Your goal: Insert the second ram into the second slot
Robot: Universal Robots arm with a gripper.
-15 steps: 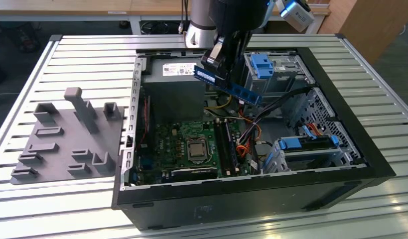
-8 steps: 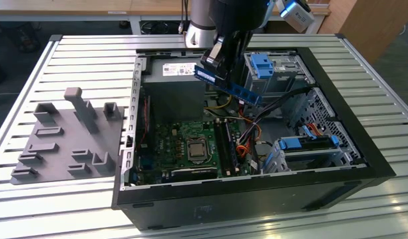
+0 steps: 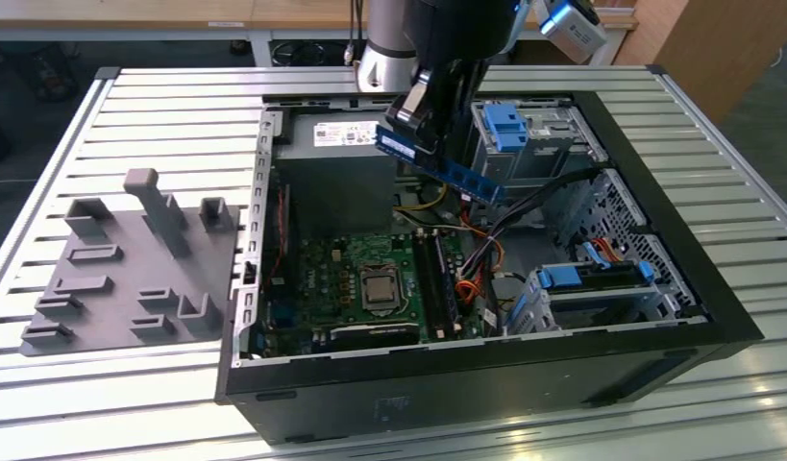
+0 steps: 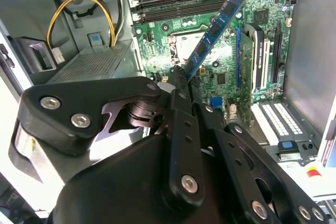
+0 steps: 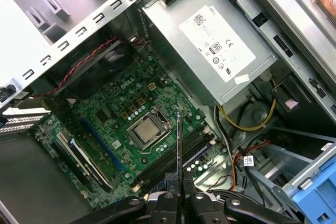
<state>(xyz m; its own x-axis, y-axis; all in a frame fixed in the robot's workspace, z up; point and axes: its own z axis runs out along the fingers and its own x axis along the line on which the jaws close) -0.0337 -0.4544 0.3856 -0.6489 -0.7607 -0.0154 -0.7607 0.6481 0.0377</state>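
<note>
My gripper [image 3: 416, 120] is shut on the second ram [image 3: 451, 171], a thin blue circuit-board stick. It holds the stick near its middle, tilted, in the air above the open computer case [image 3: 700, 288]. In the second wrist view the ram [image 4: 215, 30] slants out from the fingertips [image 4: 178, 80] over the green motherboard [image 4: 226, 72]. In the first wrist view I see the ram [image 5: 179, 145] edge-on, rising from the gripper [image 5: 178, 195] above the dark memory slots [image 5: 163, 174]. Those slots [image 3: 438, 279] lie below the stick, beside the processor socket [image 3: 375, 285].
A grey power supply [image 5: 210, 40] fills the case's far end, with yellow and orange cables [image 3: 477, 259] beside it. Chunky blue drive latches [image 3: 503, 125] sit on the exterior view's right. A grey fixture block [image 3: 124, 269] rests on the slatted table [image 3: 175, 106] at that view's left.
</note>
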